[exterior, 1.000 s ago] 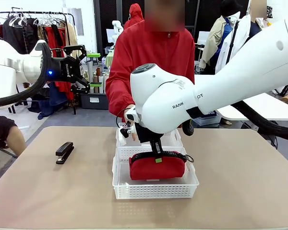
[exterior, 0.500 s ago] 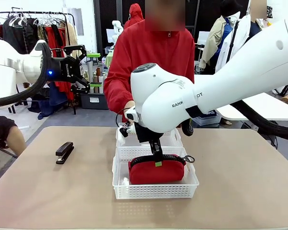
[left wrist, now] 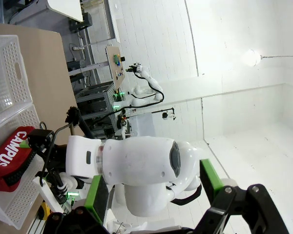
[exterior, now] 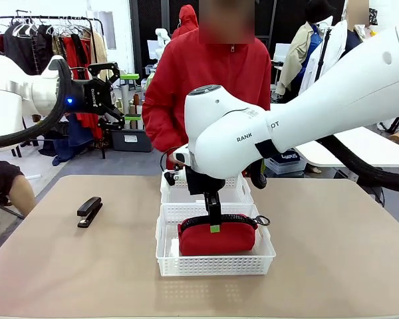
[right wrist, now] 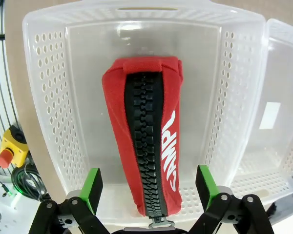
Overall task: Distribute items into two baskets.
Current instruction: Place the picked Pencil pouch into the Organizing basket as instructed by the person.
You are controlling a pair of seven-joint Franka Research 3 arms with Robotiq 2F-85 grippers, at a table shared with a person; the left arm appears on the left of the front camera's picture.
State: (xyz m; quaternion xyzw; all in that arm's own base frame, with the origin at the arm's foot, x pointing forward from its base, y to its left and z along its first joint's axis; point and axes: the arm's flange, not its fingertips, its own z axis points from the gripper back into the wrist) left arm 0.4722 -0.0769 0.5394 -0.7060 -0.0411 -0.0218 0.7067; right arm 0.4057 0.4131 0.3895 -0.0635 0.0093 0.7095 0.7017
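two baskets (exterior: 216, 264), one pouch (right wrist: 146, 126) and one stapler (exterior: 89, 211); right claw (right wrist: 149, 187) spread wide, holding nothing, pouch just beneath it; left claw (exterior: 130, 97) also open, empty.

Below the right gripper (right wrist: 149, 189) the pouch (right wrist: 118, 122) is of red matt cloth, with a coarse black zipper (right wrist: 146, 131) of dull teeth. The basket (right wrist: 44, 97) around it is white plastic, with perforated walls and a smooth, clear, slightly glossy bottom. The green pads (right wrist: 92, 187) look matt.
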